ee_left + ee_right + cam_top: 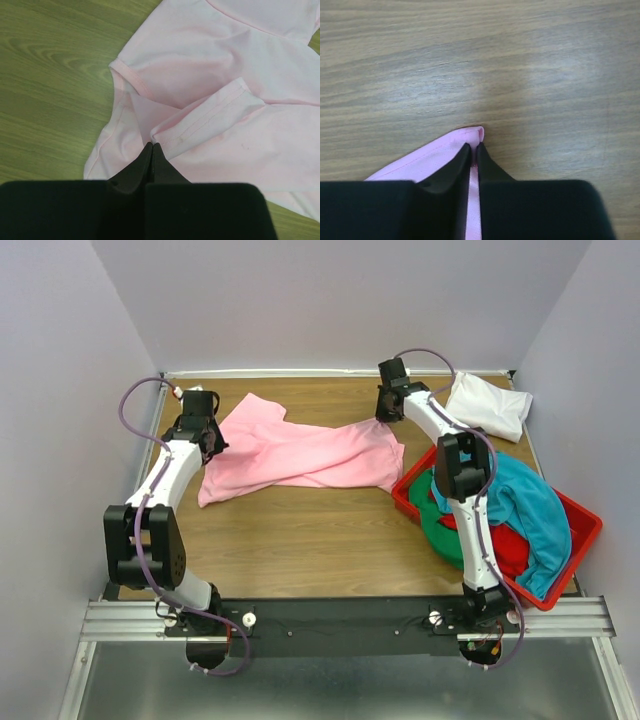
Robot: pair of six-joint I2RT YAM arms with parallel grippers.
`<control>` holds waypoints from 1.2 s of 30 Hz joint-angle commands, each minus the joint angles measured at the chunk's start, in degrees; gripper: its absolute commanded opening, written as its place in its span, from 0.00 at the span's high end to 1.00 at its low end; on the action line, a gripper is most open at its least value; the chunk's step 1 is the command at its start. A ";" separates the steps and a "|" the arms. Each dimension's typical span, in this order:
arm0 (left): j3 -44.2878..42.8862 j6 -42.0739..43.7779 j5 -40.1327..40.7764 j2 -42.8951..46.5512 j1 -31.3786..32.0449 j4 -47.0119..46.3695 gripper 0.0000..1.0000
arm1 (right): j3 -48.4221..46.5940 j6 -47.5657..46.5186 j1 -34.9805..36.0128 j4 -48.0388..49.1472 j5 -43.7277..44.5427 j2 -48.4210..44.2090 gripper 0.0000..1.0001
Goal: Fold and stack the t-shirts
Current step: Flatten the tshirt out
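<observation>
A light pink t-shirt lies crumpled across the middle of the wooden table. My left gripper is shut on a fold of it at its left end; the left wrist view shows the tips pinching the pink cloth. My right gripper is shut on the shirt's far right corner; the right wrist view shows the hem clamped between the tips, just above the table. A folded white t-shirt lies at the back right. Teal, green and red shirts fill the bin.
A rigid red plastic bin sits at the right, next to the right arm. Bare wooden table lies in front of the pink shirt. Grey walls close in the left, back and right edges.
</observation>
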State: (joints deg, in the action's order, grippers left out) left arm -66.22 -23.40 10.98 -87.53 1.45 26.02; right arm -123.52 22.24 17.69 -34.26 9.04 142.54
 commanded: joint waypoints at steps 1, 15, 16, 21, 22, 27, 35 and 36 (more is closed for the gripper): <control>-3.48 0.28 0.71 -0.10 -0.57 0.61 1.00 | -2.07 -0.53 -0.03 -0.63 -1.13 2.92 0.88; -30.15 3.88 3.43 -4.32 -3.56 3.95 1.00 | -9.44 -1.67 -0.03 -0.63 -1.92 -9.72 0.99; -32.64 4.67 3.87 -4.67 -3.91 4.21 1.00 | -10.15 -1.76 -0.03 -0.63 -2.09 -10.61 0.99; -48.80 7.66 3.87 -5.73 -4.53 4.75 1.00 | -14.20 -2.55 -0.03 -0.54 -4.46 -17.54 0.99; -50.23 7.93 3.87 -5.38 -4.53 4.13 1.00 | -14.72 -2.73 -0.03 -0.46 -4.55 -18.86 0.99; -48.32 10.39 2.64 3.06 -4.53 -4.56 1.00 | -12.27 -4.13 0.06 0.69 -6.22 -27.58 0.99; -33.29 14.87 2.99 22.98 -4.53 -14.67 1.00 | 1.52 -7.82 2.25 4.90 -8.16 -44.61 0.99; -30.14 15.22 2.90 25.02 -4.53 -16.68 1.00 | 4.75 -8.09 2.69 5.25 -8.33 -48.20 0.99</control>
State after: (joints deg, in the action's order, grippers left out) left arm -101.36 -11.53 13.15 -69.06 -2.63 17.58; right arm -125.29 17.06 18.85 -30.68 2.66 100.62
